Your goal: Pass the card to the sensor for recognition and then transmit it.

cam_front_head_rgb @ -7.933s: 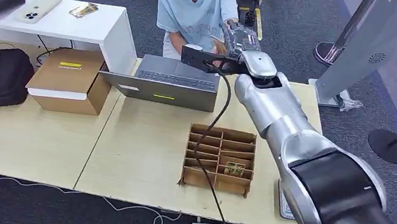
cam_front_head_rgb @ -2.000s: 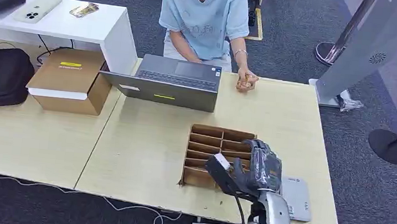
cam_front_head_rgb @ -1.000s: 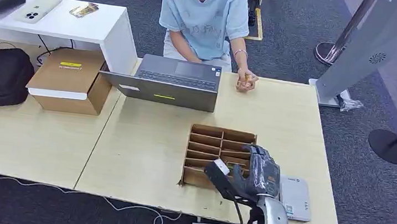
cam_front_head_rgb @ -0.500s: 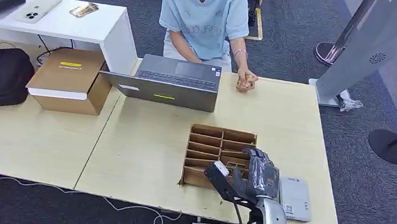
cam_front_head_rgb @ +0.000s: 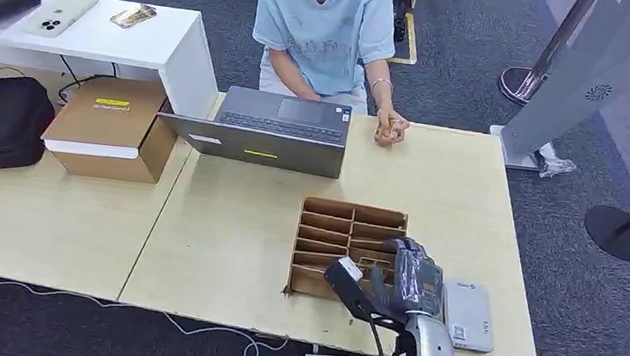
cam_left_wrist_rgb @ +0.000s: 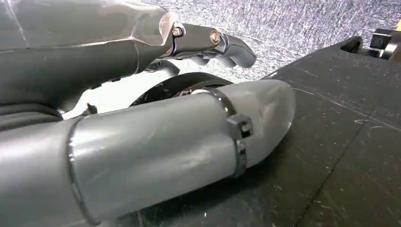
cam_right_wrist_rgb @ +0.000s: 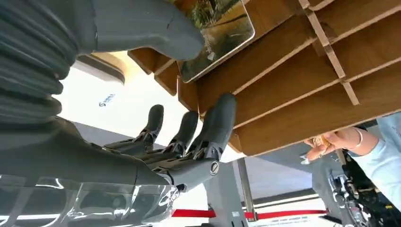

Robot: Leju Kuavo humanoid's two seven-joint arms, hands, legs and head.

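Glossy printed card (cam_right_wrist_rgb: pixel 217 33) lying in a near slot of the brown corrugated divider box (cam_front_head_rgb: pixel 350 235) on the pale wood-grain desk (cam_front_head_rgb: pixel 224 248). Right hand (cam_front_head_rgb: pixel 411 277) over it, fingers (cam_right_wrist_rgb: pixel 217 123) spread, grasping nothing. Flat white sensor (cam_front_head_rgb: pixel 467 313) just beside. Left hand (cam_left_wrist_rgb: pixel 208 42): grip unreadable. Grey laptop (cam_front_head_rgb: pixel 272 129) and person (cam_front_head_rgb: pixel 327 29) beyond.

Office or exhibition floor, grey carpet (cam_front_head_rgb: pixel 485 37), wooden desks (cam_front_head_rgb: pixel 226 231), laptop (cam_front_head_rgb: pixel 277 130), stanchion base (cam_front_head_rgb: pixel 617 232)

The right robot hand (cam_front_head_rgb: pixel 411 277) has dark grey fingers (cam_right_wrist_rgb: pixel 215 125), a thick smooth grey thumb (cam_right_wrist_rgb: pixel 142 23), a ribbed grey cover, a glossy silver forearm, and a black cable (cam_front_head_rgb: pixel 377 348) trailing below its wrist.
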